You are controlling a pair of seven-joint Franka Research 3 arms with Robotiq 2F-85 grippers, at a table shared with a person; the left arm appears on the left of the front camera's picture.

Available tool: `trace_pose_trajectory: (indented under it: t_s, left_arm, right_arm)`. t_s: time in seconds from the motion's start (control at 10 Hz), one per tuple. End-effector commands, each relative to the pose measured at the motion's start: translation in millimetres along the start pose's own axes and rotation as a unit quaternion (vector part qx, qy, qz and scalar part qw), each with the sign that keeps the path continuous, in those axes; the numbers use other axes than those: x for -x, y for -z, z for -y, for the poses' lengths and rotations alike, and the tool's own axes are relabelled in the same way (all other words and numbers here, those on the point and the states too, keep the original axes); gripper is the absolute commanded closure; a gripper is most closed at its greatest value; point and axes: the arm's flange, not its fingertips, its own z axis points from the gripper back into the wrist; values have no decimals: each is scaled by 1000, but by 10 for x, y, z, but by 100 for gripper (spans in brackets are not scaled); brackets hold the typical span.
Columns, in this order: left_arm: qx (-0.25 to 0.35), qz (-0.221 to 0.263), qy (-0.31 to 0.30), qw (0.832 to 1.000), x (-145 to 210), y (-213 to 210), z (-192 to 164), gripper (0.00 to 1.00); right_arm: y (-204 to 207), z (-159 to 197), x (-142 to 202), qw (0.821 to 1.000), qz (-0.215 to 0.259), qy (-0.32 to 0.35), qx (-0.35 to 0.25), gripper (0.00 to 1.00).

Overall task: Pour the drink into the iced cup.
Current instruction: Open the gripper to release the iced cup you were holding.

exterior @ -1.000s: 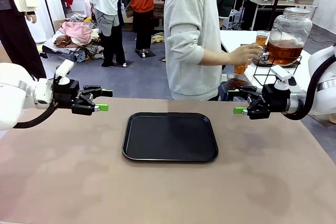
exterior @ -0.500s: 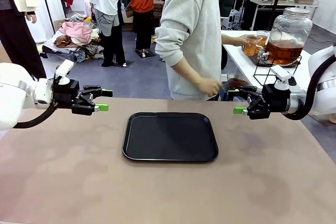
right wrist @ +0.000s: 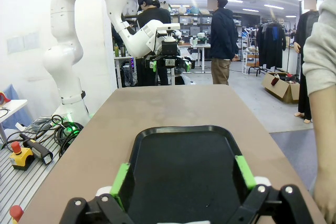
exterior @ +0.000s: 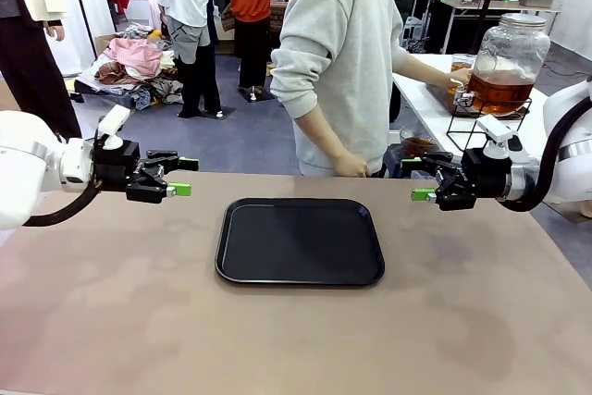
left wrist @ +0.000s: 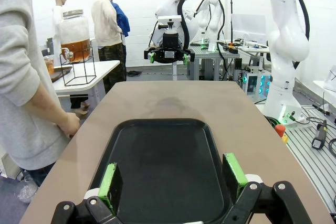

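- the brown table (exterior: 111,321) runs wide between the two arms, with a person in a grey sweatshirt (exterior: 338,53) at its far edge, one hand (exterior: 351,166) resting there.
- a black tray (exterior: 301,240) lies mid-table with nothing on it.
- the drink (exterior: 499,90) sits in a big glass jar on a wire stand, on a white side table behind the right arm; the person's other hand reaches to it.
- left gripper (exterior: 180,176) hovers left of the tray, jaws wide, holding nothing.
- right gripper (exterior: 418,178) hovers on the tray's right, jaws wide, holding nothing.
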Motion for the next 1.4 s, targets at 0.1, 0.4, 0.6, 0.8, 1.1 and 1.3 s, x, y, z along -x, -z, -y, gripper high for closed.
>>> trace_pose_trajectory:
  t_s: [0.1,0.4,0.6,0.8,1.1,1.3]
  left_arm:
    - [2,2,0,1000,-23,9,-4,0]
    - [2,2,0,1000,-23,9,-4,0]
    - [2,2,0,1000,-23,9,-4,0]
    - [2,2,0,1000,-23,9,-4,0]
    - [2,2,0,1000,-23,9,-4,0]
    - [2,2,0,1000,-23,9,-4,0]
  right_arm:
    - [13,33,-30,1000,-3,2,-1,0]
    - [13,33,-30,1000,-3,2,-1,0]
    - [13,33,-30,1000,-3,2,-1,0]
    - [13,33,-30,1000,-3,2,-1,0]
    - [13,33,-30,1000,-3,2,-1,0]
    - [13,33,-30,1000,-3,2,-1,0]
